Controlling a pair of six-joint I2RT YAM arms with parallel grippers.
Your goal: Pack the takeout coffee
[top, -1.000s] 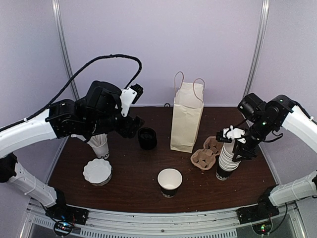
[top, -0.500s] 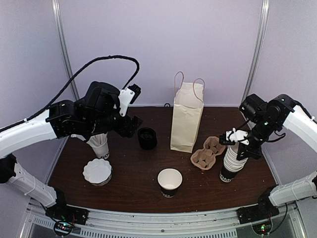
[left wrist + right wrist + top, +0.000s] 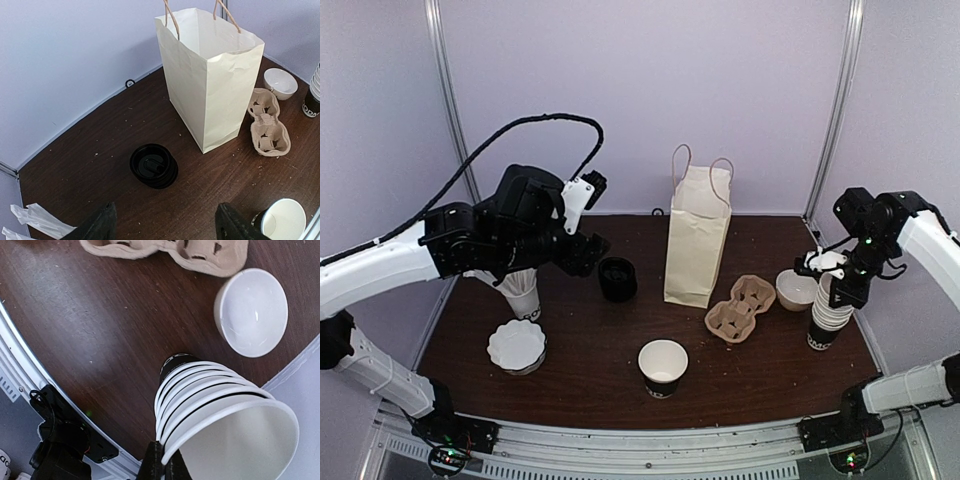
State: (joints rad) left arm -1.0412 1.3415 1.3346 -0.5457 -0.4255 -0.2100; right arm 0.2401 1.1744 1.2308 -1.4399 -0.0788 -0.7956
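The left gripper (image 3: 167,216) hung released; just ahead of it the stack of black lids stood on the counter (image 3: 90,150), the paper bag (image 3: 210,85) farther behind. The right gripper (image 3: 161,462) was clenched on the top rim of the cup stack (image 3: 210,400).

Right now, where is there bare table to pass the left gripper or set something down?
Bare: the narrow gap between the stack of black lids and the paper bag; the front stretch between the fluted white stack and the open cup; behind the white bowl, back right. Crowded: cup carrier, bowl and stack of cups at right.
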